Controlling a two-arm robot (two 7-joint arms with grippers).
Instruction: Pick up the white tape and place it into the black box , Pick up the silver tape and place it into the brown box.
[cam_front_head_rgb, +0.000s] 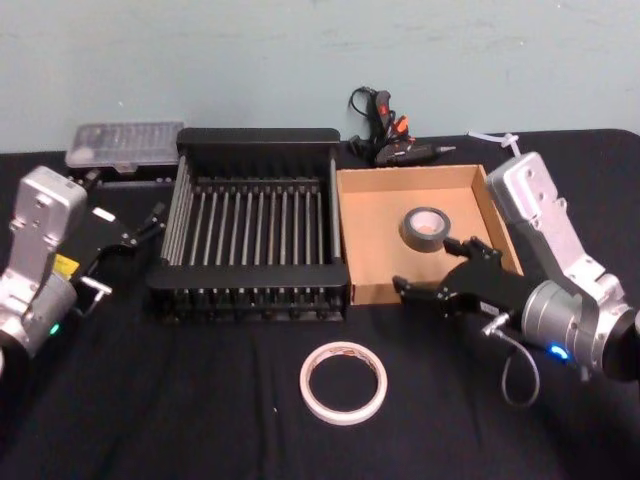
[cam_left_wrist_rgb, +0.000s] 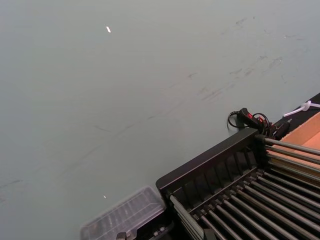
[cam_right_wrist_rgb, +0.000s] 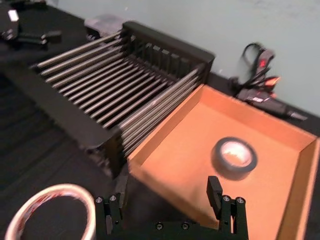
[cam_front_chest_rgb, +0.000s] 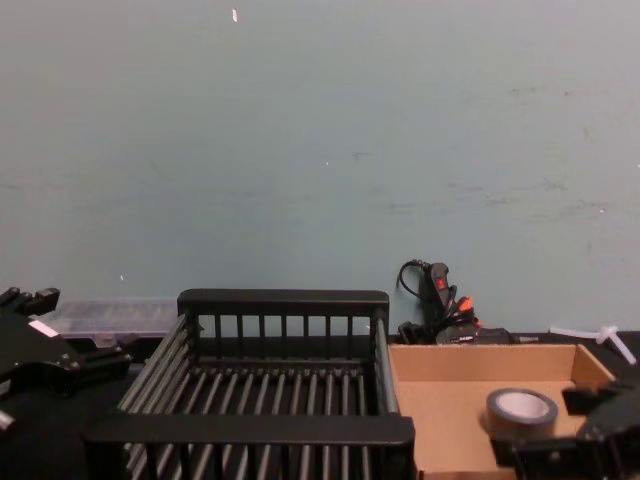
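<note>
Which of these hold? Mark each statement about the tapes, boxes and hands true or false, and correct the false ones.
1. The silver tape lies in the brown box. True.
2. The white tape sits in the black box. False: it lies on the table in front of the boxes.
3. The right hand grips the silver tape. False: it is open and empty, at the brown box's front edge.
4. The left hand is beside the black box. True.
</note>
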